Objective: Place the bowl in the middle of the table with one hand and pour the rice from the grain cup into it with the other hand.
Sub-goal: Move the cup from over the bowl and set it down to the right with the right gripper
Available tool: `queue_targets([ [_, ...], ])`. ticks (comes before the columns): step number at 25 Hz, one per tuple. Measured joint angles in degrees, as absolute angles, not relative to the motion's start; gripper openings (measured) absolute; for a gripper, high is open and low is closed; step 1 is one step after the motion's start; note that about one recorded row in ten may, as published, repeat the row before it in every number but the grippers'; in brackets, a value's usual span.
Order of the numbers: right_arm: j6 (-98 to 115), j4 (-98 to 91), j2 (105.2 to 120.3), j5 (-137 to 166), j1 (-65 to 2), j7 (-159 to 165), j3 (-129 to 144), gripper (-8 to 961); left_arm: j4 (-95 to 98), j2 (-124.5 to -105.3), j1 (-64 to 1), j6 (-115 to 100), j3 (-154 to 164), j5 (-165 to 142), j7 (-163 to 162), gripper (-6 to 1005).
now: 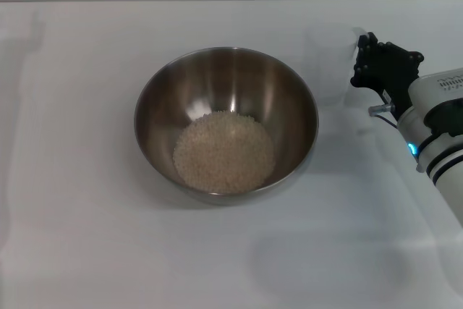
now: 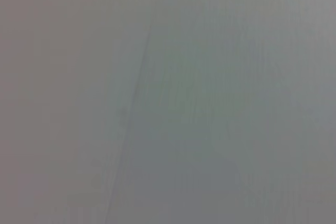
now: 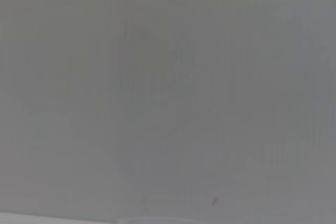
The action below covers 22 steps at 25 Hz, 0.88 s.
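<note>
Across almost the whole head view: the table (image 1: 87,251), white, smooth, flat, far edge running along the top of the picture.

At the middle of the table, well apart from every edge: the bowl (image 1: 226,124), round stainless steel, standing level on its base, mouth facing straight up (round, so no long axis to speak of). Shiny inner wall, darker toward the far rim.

Down in the bottom of the bowl: the rice (image 1: 224,152), a low, roughly round heap of pale grains, settled a little toward the near side, the upper wall bare all round it.

Over the right edge of the table, beyond the bowl's right rim and apart from it: the right gripper (image 1: 362,59), black, on its white, black-banded arm, a blue-green light showing on the wrist, pointing in toward the table's middle. Open or closed: cannot tell.

Just beside that gripper on its bowl side: the grain cup (image 1: 333,70), clear plastic, only faintly visible against the white top (seemingly upright, long axis vertical, mouth up). Touching the gripper or merely next to it: cannot tell. Handle not made out.

Both wrist views: blurred pale grey surface only.
</note>
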<state>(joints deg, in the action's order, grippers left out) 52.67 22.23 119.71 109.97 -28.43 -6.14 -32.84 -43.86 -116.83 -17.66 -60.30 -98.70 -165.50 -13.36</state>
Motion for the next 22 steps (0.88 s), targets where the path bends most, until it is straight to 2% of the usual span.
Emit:
queue_targets([
  [22,46.7,21.7,119.59,110.7,-29.9,-6.2,-30.6,28,-44.9,-116.93,-16.7,-60.5,-98.5,-165.5,-13.4,666],
])
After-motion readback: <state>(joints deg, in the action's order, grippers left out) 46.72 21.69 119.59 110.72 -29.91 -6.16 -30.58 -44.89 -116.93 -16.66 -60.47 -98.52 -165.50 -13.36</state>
